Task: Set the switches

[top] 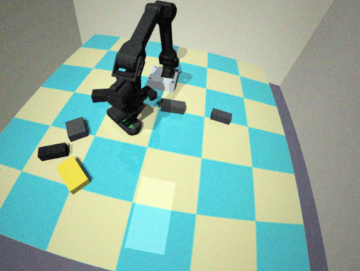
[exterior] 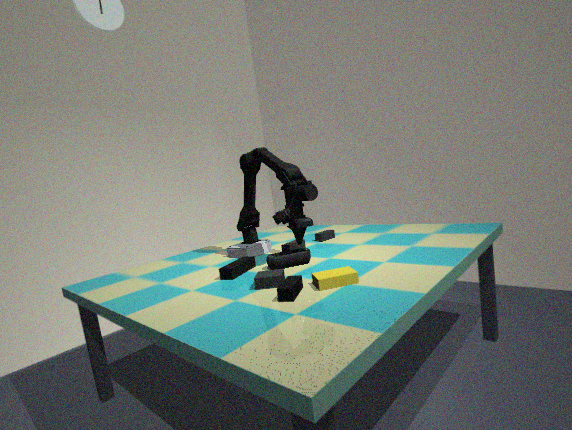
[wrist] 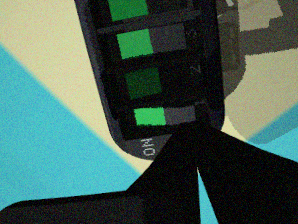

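Note:
The dark grey controller unit (top: 135, 129) (exterior: 288, 259) (wrist: 95, 65) sits on its base with its switches up. In the wrist view, the end switch (wrist: 150, 116) beside the ON mark shows a bright green end and a grey dark end. The second switch (wrist: 143, 82) looks dark green; the third (wrist: 135, 44) and fourth (wrist: 129, 9) show bright green. Their exact tilt is hard to judge. My gripper (exterior: 300, 242) (wrist: 189, 131) is shut and empty, its tips low over the dark-end side of the end switch. Contact cannot be told. The other switches are cut off in the wrist view; the underside label is hidden.
A yellow block (top: 72, 173) (exterior: 336, 278), a black block (top: 53, 151) (exterior: 290, 289) and grey blocks (top: 77, 128) (top: 173, 106) (top: 221, 116) lie around the unit. Another black block (top: 100, 95) (exterior: 237, 268) lies behind it. A light grey box (top: 160, 82) (exterior: 245, 249) is at the arm's foot.

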Controlling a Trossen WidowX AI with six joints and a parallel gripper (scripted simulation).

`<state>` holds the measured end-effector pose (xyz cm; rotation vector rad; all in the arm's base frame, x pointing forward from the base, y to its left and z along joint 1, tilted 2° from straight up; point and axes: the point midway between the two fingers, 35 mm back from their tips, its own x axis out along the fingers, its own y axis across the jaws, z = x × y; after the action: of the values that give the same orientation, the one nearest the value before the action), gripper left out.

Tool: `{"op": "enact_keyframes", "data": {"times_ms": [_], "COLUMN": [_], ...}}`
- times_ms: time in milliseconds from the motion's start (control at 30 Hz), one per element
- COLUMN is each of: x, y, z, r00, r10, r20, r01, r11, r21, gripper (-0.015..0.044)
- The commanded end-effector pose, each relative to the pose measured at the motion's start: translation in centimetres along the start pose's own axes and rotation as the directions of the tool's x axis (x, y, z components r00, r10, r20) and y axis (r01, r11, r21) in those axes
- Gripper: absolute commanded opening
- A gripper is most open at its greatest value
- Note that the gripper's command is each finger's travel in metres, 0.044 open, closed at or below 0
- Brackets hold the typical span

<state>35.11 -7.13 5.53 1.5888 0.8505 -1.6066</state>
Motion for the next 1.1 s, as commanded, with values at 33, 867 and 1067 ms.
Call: {"op": "enact_keyframes", "data": {"times_ms": [33, 867, 1067], "x": [0.9, 0.5, -1.8], "y": [0.0, 0.1, 0.0], "z": [-0.1, -0.1, -0.1], "r00": [1.000, 1.000, 1.000], "r10": [-0.002, -0.002, -0.002], "r20": [-0.001, 0.000, -0.001], "r01": [0.002, 0.002, 0.002], "r11": [1.000, 1.000, 1.000], "r21": [0.003, 0.002, 0.003], "gripper": [0.0000, 0.0000, 0.0000]}}
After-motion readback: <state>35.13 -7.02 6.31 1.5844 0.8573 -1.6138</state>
